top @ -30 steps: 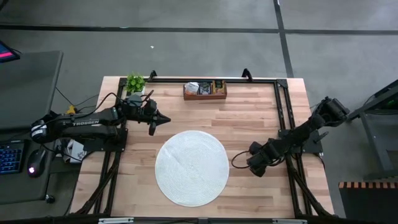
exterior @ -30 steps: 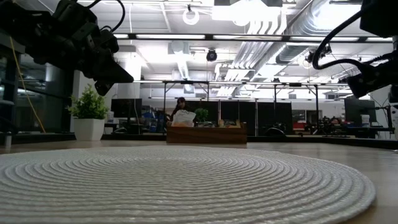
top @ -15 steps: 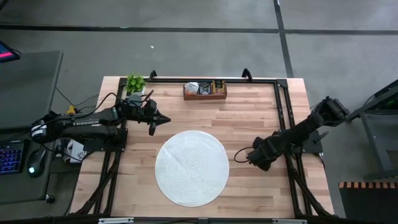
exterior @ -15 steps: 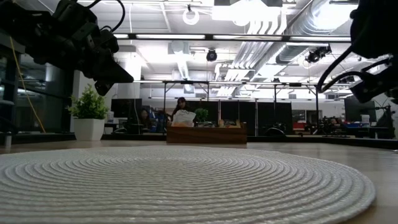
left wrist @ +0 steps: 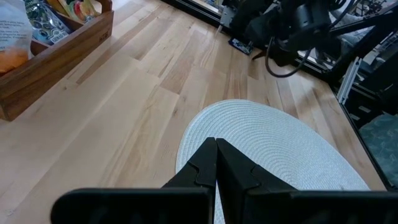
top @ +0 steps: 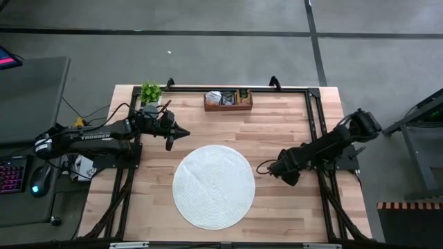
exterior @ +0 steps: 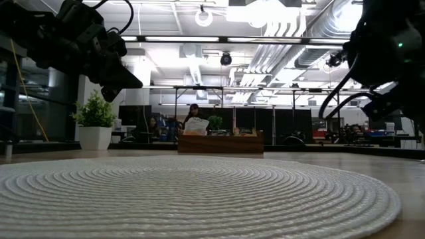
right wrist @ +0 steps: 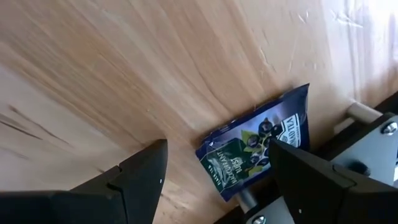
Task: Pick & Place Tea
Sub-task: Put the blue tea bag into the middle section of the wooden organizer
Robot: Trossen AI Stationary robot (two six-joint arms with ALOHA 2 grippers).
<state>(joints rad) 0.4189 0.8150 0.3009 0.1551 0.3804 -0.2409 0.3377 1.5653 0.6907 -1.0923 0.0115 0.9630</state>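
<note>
A dark blue tea sachet (right wrist: 255, 149) lies flat on the wooden table beside a metal frame rail (right wrist: 367, 115). My right gripper (right wrist: 217, 171) (top: 275, 169) hovers over it, pointing steeply down and open, with the right-hand finger over part of the sachet. In the high view the gripper hides the sachet. More tea sachets sit in the brown wooden tray (top: 228, 100) at the table's far edge. My left gripper (top: 183, 131) (left wrist: 216, 163) is shut and empty, held above the table between the tray and the round white mat (top: 213, 185).
A small potted plant (top: 150, 91) stands at the far left corner. Black frame rails (top: 313, 124) run along the table's right side and far edge, close to my right arm. Bare wood lies between the mat and the tray.
My right gripper has moved a little toward the table's far edge and tipped further downward, staying open. My left arm has kept still.
</note>
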